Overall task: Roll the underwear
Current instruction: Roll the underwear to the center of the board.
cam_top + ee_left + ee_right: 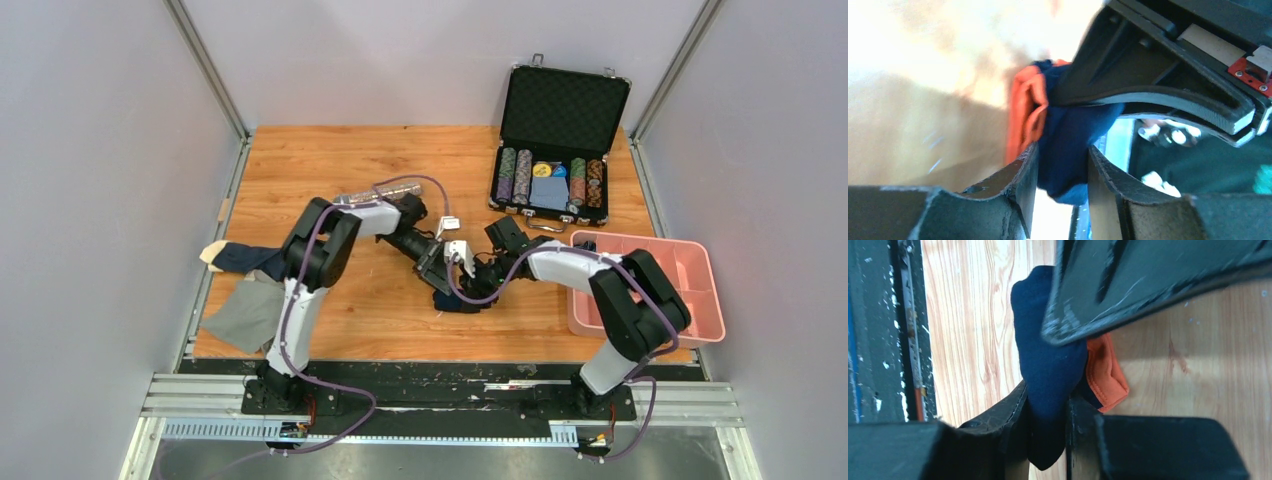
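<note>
Black two-finger left gripper (1062,170) and black two-finger right gripper (1048,410) meet at mid-table, the left opening, the right clamped nearly closed on the bunched plain navy cloth boxer briefs with orange patch (457,299). The cloth is pinched between the right finger pair, with the orange fold bulging out to one side. On the light wooden table (330,160): pink plastic compartment tray (690,270) at right edge, open black poker-chip case (565,105) far right, flat grey cloth (240,315) and second navy briefs with pale waistband (242,259) at left edge, well apart from both grippers.

Both arms reach inward; left pincer (1063,167) and right pincer (1046,412) meet, the left opening, the right clamped on the underwear (1073,125)
</note>
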Available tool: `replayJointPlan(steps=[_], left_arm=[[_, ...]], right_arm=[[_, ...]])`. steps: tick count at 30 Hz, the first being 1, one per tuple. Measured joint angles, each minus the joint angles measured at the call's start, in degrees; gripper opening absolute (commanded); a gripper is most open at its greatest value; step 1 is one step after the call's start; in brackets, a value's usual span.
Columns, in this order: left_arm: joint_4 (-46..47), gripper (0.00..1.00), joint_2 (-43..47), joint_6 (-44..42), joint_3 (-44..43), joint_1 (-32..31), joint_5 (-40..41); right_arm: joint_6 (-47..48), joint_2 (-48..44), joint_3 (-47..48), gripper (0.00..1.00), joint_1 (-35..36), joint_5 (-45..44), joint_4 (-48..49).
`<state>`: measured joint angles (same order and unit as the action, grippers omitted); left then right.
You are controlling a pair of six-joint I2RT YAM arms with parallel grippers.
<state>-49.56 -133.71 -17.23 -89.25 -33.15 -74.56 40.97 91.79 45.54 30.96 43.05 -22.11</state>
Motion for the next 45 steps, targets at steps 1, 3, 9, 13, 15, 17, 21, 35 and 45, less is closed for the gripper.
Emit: replayJointPlan(steps=[1,3,9,13,15,17,21,35,45], left_arm=[[5.18,0.48,2.73,5.29,3.26,1.27,2.43],[13.25,0.49,8.07,12.9,8.0,3.78,9.29],[34.4,0.54,30.86,19.37,22.86,9.03,33.99],[44.98,0.57,46.6,9.84,32.33,2.08,44.39],[49.75,0.59,50.95,3.13,37.22,-3.61,47.15],[54.01,0.59,53.11,-4.02,42.82,-9.6,49.03],[57.72,0.6,51.32,-15.39,51.52,-16.48,51.06],[70.66,0.65,42.84,-31.21,53.42,-18.36,55.21],[69.13,0.73,45.66,-34.29,53.31,-18.03,51.71]], right_arm=[[-0.44,1.53,1.6,0.0,-0.07,0.66,-0.76],[-1.7,4.66,4.76,0.0,-0.59,2.21,-2.86],[-7.89,15.26,13.68,0.0,-5.16,10.49,-11.93],[-9.97,22.14,19.34,0.0,-7.61,15.39,-18.84],[-10.82,24.52,20.98,0.0,-8.57,17.18,-21.18],[-11.34,26.27,22.08,0.0,-9.38,18.64,-23.04],[-11.85,28.15,23.41,0.0,-9.88,19.5,-26.05],[-13.73,32.37,27.34,0.0,-10.88,20.09,-32.3],[-14.36,35.58,30.34,0.0,-10.93,20.63,-37.05]])
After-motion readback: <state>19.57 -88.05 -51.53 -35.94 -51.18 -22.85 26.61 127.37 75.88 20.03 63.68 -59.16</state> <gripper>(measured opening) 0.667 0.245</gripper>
